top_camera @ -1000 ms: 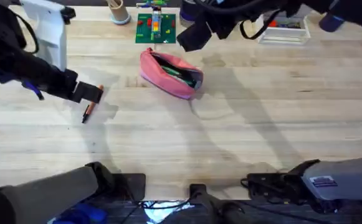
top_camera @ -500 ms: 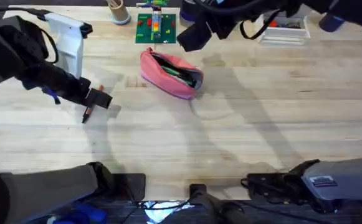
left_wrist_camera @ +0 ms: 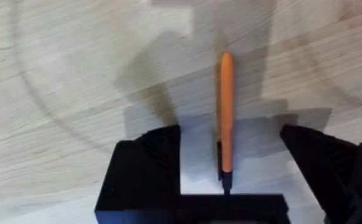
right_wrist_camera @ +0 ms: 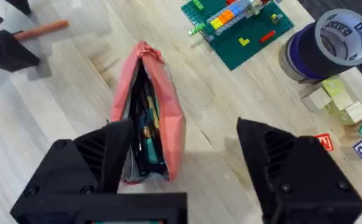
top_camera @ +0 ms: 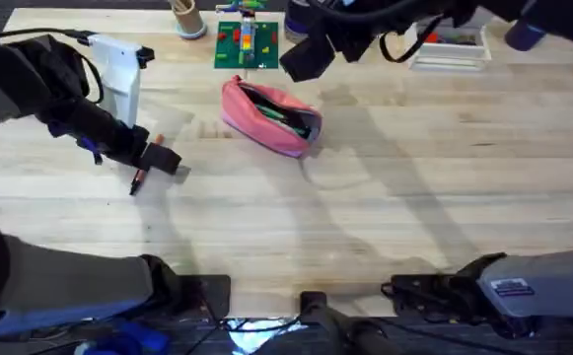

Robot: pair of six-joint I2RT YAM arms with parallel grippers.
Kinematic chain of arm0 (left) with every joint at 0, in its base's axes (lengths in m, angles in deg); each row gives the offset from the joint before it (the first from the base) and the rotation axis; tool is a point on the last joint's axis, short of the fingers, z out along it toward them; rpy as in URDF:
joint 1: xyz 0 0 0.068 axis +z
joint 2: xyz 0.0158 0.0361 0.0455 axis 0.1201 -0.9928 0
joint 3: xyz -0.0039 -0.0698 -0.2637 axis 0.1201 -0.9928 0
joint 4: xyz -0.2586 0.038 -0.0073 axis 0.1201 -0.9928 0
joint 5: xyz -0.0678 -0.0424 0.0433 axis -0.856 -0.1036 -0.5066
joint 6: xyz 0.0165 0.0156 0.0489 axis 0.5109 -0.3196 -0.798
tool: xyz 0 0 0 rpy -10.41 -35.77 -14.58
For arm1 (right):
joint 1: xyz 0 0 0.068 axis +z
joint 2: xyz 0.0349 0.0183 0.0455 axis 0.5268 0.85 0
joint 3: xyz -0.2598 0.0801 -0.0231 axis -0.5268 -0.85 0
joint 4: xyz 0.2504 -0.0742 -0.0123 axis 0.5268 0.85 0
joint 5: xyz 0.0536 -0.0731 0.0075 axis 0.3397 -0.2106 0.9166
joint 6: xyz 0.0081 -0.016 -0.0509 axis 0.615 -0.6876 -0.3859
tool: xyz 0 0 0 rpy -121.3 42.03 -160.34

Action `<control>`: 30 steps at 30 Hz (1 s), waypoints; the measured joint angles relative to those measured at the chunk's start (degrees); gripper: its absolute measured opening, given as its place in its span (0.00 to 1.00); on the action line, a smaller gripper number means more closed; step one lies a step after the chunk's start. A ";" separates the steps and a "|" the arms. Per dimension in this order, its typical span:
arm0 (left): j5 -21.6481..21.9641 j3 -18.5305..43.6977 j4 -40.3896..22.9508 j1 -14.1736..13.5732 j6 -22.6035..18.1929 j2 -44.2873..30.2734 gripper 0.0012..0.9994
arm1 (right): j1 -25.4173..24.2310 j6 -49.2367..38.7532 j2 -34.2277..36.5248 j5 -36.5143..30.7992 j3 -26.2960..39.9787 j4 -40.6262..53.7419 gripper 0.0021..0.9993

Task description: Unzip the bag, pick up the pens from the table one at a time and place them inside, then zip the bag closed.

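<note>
The surface (top_camera: 414, 187) lay broad and mostly bare before me, light planks with the clutter pushed to its far edge. Near the far middle sat the bag (top_camera: 269, 114), already unzipped, its mouth gaping with dark lining and what looked like pens or similar items inside. So I judged the opening done and the loading partly done; one pick, one drop and the zipping remained.

My right gripper (right_wrist_camera: 184, 168) hung just above and beyond the bag, released and carrying nothing, jaws spread wide over the pink fabric.

My left gripper (left_wrist_camera: 230, 155) was down at the left side, well apart from the bag, also released, one finger on each side of the orange pen (left_wrist_camera: 225, 115) that lay flat on the wood. The pen ran straight between my fingers, dark tip toward my palm, not yet pinched.

Compared with a second before, my left arm had swung in and lowered over the pen; the bag and right gripper had not moved.
</note>
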 joint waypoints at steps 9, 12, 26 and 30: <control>-0.18 0.10 0.33 0.00 -0.23 -0.04 0.63 | 0.00 0.00 0.00 0.00 0.00 -0.07 1.00; -0.72 0.28 0.46 -0.09 -0.15 -0.24 0.36 | 0.00 -0.02 0.00 0.00 0.00 -0.07 1.00; -2.11 0.30 0.52 -0.26 0.04 -0.24 0.04 | 0.00 1.71 -1.39 -0.02 0.00 0.04 1.00; -2.25 0.53 0.19 -0.26 0.31 -0.30 0.04 | 0.00 1.75 -4.98 0.00 0.00 1.21 1.00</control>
